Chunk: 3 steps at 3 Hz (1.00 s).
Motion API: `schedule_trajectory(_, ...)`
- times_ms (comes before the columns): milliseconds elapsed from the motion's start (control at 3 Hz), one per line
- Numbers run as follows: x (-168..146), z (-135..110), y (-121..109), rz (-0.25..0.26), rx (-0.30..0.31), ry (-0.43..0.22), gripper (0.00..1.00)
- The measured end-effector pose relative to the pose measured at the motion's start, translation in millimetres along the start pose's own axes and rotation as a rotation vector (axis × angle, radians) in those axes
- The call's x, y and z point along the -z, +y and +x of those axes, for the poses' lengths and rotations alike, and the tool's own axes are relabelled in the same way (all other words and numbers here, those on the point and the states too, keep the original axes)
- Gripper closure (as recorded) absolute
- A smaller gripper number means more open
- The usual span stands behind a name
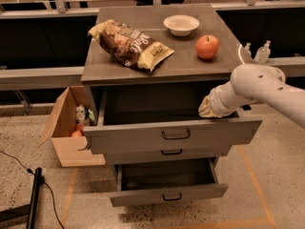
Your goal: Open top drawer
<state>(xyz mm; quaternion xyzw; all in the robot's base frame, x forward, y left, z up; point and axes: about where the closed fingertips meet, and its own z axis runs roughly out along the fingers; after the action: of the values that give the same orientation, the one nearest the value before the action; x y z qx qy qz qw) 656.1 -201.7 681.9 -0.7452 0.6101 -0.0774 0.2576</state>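
Observation:
The top drawer (171, 135) is the big grey one with a small black bar handle (176, 134) at its centre. It stands pulled well out from under the cabinet top, its inside dark and seemingly empty. My gripper (208, 109) is at the end of the white arm (259, 87) coming from the right. It rests at the upper rim of the drawer front, near its right end, reaching into the drawer. Its fingers are in view.
On the cabinet top (190, 63) lie a chip bag (129, 44), a white bowl (181, 25) and a red apple (207, 46). The middle drawer (167, 154) is slightly out; the bottom drawer (167, 190) is pulled out. A cardboard box (69, 128) with items sits left. A black pole (33, 199) lies on the floor.

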Motion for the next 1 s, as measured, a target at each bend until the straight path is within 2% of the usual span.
schedule_trajectory(667, 15, -7, 27, -0.048, -0.015, 0.016, 1.0)
schedule_trajectory(1000, 24, -13, 31, -0.101, -0.022, -0.003, 1.0)
